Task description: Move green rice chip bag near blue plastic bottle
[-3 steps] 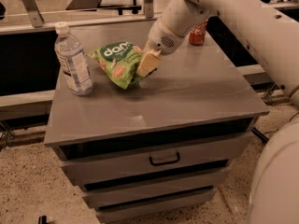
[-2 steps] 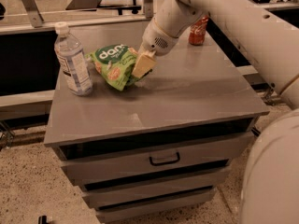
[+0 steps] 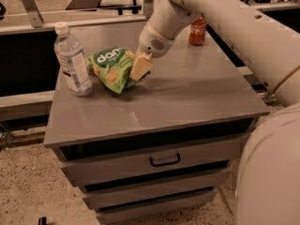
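My arm (image 3: 225, 18) was the biggest thing in view. It came in from the far right of the blue plastic bottle (image 3: 72, 62) and sloped down toward it, so the wrist could reach across without sweeping anything.

The grey tabletop (image 3: 187, 97) carried everything. The bottle stood upright near its left edge, white cap on.

The green rice chip bag (image 3: 111, 69) was just to the right of the bottle, close but with a thin gap showing. Its "dang" patch faced up and toward the bottle. It sat crumpled and tipped, with the side away from the bottle raised, likely because I had been holding that side.

My tool (image 3: 140, 68) was at the bag's edge farthest from the bottle. Its pale fingers were starting to let go of that edge. Gripping the outer side let the bag's free end lead toward the bottle while the tool stayed clear of it.

My judgement was that the task was nearly done. The bag was already near the bottle, with only setting down and fully letting go left. The risk was nudging the bottle over.

The red soda can (image 3: 197, 31) stood upright far to the right of the bottle and behind my arm, out of play.

The drawer handle (image 3: 165, 160) was below the tabletop, to the bottle's lower right. It wasn't relevant.
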`<state>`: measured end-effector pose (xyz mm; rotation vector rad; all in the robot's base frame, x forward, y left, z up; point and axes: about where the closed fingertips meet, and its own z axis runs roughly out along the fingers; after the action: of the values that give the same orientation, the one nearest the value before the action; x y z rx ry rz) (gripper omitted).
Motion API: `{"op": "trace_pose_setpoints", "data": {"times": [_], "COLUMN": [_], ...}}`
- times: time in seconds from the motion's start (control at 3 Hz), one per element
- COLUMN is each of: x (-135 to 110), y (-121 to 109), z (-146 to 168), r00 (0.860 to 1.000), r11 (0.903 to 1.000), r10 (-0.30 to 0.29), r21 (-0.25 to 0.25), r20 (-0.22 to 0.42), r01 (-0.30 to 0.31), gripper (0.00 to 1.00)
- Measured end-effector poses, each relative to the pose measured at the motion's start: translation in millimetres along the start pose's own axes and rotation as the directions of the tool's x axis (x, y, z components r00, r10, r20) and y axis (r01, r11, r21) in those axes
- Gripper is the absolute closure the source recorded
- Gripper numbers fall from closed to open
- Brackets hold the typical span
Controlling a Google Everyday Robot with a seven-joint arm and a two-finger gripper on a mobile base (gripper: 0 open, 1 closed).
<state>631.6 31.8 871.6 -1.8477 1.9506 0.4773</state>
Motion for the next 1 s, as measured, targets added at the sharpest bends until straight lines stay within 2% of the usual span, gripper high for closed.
{"op": "trace_pose_setpoints", "data": {"times": [0.33, 1.0], "x": [1.6, 0.4], "y": [1.1, 1.2], "z": [6.5, 10.8], "r00": [1.0, 1.0], "r11": [0.9998, 0.9997], "r10": [0.009, 0.007], "r21": [-0.019, -0.024], "r20": [0.003, 0.003], "r01": [-0.009, -0.007], "gripper": [0.51, 0.04]}}
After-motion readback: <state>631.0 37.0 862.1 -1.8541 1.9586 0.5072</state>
